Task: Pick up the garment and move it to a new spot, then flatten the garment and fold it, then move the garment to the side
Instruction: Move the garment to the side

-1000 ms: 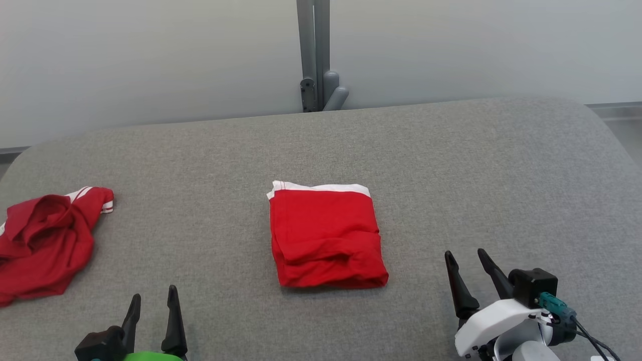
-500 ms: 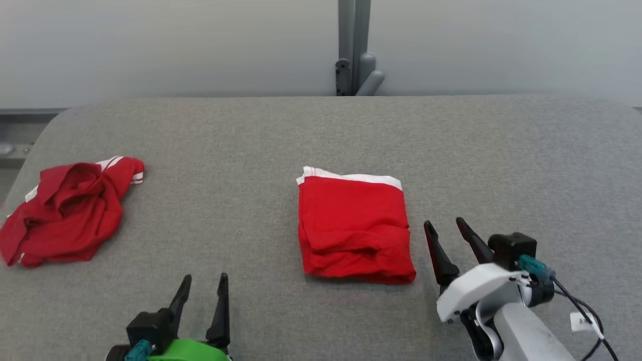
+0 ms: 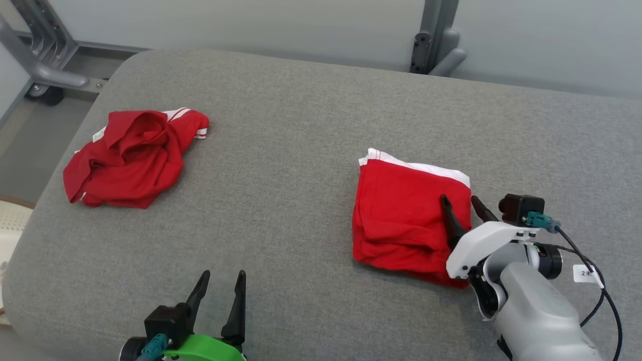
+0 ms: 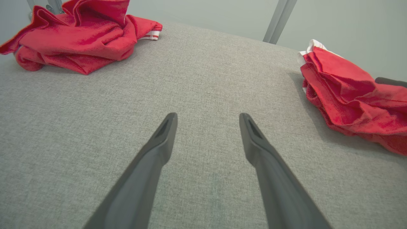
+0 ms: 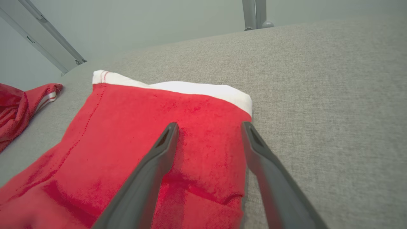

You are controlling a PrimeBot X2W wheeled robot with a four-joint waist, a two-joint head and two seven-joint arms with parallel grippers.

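Note:
A folded red garment [image 3: 401, 215] with a white band along its far edge lies flat on the grey padded table [image 3: 301, 125], right of centre. My right gripper [image 3: 459, 199] is open, its fingers low over the garment's right edge; the right wrist view shows the red cloth [image 5: 127, 133] under the left finger and between the open fingers [image 5: 210, 124]. A second red garment [image 3: 130, 160] lies crumpled at the far left. My left gripper [image 3: 223, 274] is open over bare table near the front edge, between the crumpled garment [image 4: 79, 35] and the folded one [image 4: 349, 95].
A grey metal post [image 3: 431, 45] stands behind the table's back edge. A metal frame with a caster [image 3: 40, 65] is on the floor at the upper left. A pale perforated object [image 3: 12, 220] shows at the left edge, below the table.
The head camera has turned, shifting the whole picture right and up. My right gripper has come from beside the folded garment's near right corner to over its right edge. Both grippers stay open.

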